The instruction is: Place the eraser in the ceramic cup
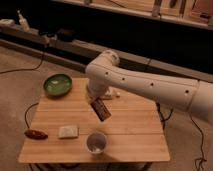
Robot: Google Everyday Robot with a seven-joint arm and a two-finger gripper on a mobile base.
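The white ceramic cup [96,142] stands upright near the table's front edge, mouth open. The eraser [102,110], a dark flat block with a reddish edge, hangs tilted in the air above and just behind the cup. My gripper [97,102] is shut on the eraser's upper end, at the end of the white arm that reaches in from the right. The eraser is clear of the cup and of the table top.
The wooden table [135,135] also holds a green bowl [57,84] at the back left, a pale square pad [68,131] front left and a reddish-brown oblong thing [36,134] at the left edge. Cables lie on the floor to the left.
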